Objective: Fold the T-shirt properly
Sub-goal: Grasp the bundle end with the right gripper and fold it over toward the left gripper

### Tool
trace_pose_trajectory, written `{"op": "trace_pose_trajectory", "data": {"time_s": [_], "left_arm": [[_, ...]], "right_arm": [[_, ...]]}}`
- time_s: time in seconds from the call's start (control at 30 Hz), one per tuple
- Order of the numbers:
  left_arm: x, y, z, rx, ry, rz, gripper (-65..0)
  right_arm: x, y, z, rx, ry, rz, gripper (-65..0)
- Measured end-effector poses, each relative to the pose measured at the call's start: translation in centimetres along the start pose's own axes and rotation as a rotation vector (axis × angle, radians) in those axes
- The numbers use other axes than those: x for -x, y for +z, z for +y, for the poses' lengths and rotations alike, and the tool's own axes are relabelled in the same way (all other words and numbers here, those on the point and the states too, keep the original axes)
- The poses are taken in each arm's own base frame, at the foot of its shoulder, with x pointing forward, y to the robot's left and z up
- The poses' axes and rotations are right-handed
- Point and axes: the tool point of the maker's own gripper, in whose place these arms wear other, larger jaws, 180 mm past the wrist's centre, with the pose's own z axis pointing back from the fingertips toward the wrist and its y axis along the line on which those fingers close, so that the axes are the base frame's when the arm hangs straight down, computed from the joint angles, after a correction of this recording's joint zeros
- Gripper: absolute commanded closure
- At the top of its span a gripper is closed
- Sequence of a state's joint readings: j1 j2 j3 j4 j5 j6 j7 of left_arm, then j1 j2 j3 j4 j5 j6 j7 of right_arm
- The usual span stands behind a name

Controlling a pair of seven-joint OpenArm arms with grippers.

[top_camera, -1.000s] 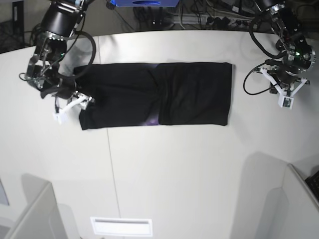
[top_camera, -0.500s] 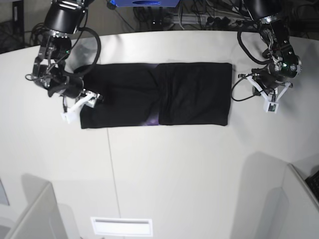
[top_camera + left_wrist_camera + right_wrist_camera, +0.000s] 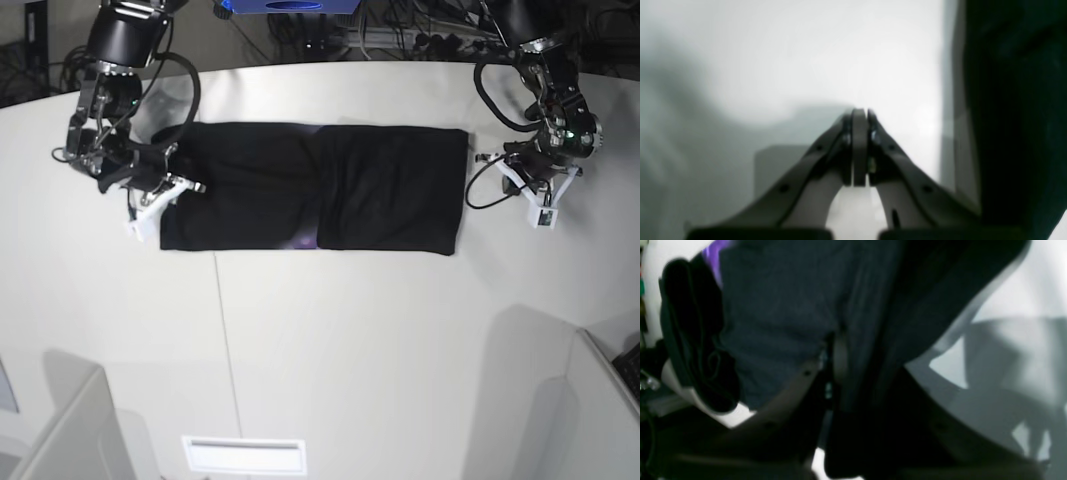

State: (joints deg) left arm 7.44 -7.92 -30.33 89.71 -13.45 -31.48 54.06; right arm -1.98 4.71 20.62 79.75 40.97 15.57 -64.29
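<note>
The black T-shirt [image 3: 380, 190] lies on the white table [image 3: 350, 340] folded into a long flat band, with a bit of purple print [image 3: 300, 242] at its near edge. My right gripper [image 3: 172, 186] is shut on the shirt's left end. In the right wrist view the right gripper [image 3: 835, 340] pinches dark cloth [image 3: 780, 313], with purple print [image 3: 715, 253] at the top left. My left gripper [image 3: 520, 175] is shut and empty, just right of the shirt's right edge. In the left wrist view the left gripper [image 3: 860, 113] is over bare table, with the shirt [image 3: 1017, 100] alongside.
Cables and a blue object [image 3: 290, 6] lie past the table's far edge. A table seam [image 3: 218, 330] runs front to back. A white slotted plate [image 3: 243, 455] sits at the front edge. Grey partitions stand at the front left [image 3: 70, 430] and front right [image 3: 600, 400].
My right gripper has closed on the shirt's left end. My left gripper has moved left, closer to the shirt's right edge.
</note>
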Motion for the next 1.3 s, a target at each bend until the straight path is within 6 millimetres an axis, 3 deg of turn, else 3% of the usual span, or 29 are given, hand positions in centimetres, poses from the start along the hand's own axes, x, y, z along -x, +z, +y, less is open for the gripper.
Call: {"op": "trace_pose_trajectory", "data": {"time_s": [0.23,0.37,0.63,0.83,1.03,1.17,1.3], "left_arm": [[-0.7,-0.9,-3.3,0.074,-0.073,-0.022,0.0],[-0.7,-1.0,-4.0,0.092,-0.076,-0.031,0.0],[-0.7,-0.9,-4.2,0.095,-0.076,-0.031,0.0],[-0.4,-0.5,-6.0,0.106,-0.109,-0.018,0.0],[-0.2,-0.4,-5.9,0.101,-0.115,-0.007,0.0],[-0.1,-0.3,-5.8,0.101,-0.115,-0.005,0.0],[-0.1,-0.3,-5.8,0.100,-0.115,-0.005,0.0]], "right_arm": [[-0.9,0.2,0.0,0.009,0.020,-0.031,0.0],[-1.3,1.7,0.4,0.101,0.130,-0.031,0.0],[-2.2,1.9,7.4,0.033,0.245,-0.081,0.0],[-1.7,1.6,9.9,0.016,0.290,-0.070,0.0],[-1.1,1.4,14.3,-0.082,0.312,-0.094,0.0],[-1.3,1.7,16.0,-0.116,0.320,-0.127,0.0],[0.1,0.8,18.8,-0.171,0.377,-0.095,0.0]]}}
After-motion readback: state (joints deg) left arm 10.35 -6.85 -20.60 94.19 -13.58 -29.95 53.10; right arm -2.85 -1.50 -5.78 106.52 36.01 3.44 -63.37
